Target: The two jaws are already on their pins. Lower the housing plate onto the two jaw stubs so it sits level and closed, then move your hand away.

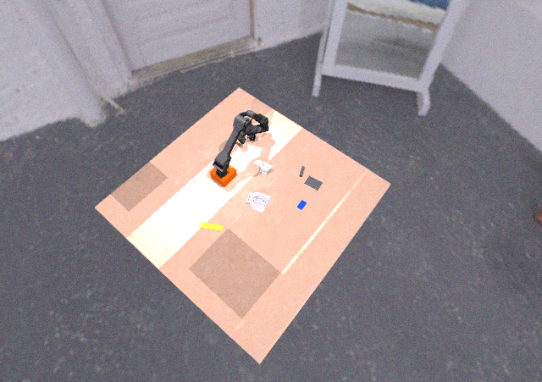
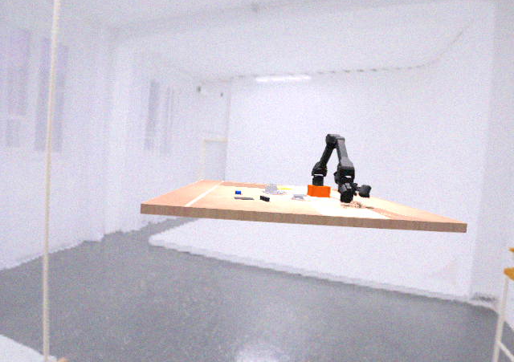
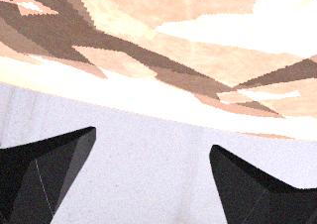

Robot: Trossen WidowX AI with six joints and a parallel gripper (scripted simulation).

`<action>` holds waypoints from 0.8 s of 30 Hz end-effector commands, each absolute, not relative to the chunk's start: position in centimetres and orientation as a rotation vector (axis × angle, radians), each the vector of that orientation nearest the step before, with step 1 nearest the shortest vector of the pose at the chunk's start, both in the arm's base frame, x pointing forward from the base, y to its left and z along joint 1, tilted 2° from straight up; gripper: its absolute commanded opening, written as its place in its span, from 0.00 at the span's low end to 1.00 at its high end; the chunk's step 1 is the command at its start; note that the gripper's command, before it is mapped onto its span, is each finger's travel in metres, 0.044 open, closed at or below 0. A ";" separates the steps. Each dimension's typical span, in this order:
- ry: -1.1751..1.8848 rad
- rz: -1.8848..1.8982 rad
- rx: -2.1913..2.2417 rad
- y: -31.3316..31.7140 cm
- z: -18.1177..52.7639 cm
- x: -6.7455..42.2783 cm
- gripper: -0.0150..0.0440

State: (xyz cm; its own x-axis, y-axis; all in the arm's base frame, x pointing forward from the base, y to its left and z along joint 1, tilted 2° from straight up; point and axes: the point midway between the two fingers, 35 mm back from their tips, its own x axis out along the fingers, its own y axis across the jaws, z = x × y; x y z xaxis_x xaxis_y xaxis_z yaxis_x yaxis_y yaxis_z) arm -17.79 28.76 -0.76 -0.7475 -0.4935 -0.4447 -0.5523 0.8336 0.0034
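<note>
My gripper (image 1: 247, 139) (image 3: 154, 143) is open and empty, low over the far part of the table beyond the orange base, away from the white parts. A larger white assembly (image 1: 259, 201) (image 2: 271, 189) lies near the middle of the table, with dark outlines on it and a raised part. A smaller white piece (image 1: 264, 167) (image 2: 299, 196) with a block-like part lies apart from it, nearer the gripper. Which one is the housing plate, and how the jaws, pins and stubs sit, is too small to tell. Neither shows in the wrist view.
An orange base (image 1: 223, 176) (image 2: 319, 191) carries the arm. A dark flat plate (image 1: 313, 182) (image 2: 243, 197), a short black bar (image 1: 301, 170) (image 2: 264, 198), a blue block (image 1: 301, 204) (image 2: 238, 192) and a yellow bar (image 1: 211, 226) lie on the table (image 1: 262, 325).
</note>
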 end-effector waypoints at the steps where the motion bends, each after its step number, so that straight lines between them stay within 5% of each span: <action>1: 2.581 0.187 -0.776 28.8 -0.8 -17.8 0.98; 24: 2.375 -0.064 -0.545 29.8 0.4 -11.9 1.00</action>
State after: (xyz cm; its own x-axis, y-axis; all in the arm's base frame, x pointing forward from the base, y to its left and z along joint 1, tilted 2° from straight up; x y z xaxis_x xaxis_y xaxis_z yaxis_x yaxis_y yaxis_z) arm -12.96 29.84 0.17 -0.6907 -0.4178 -0.5902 -0.4064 0.8994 -0.1611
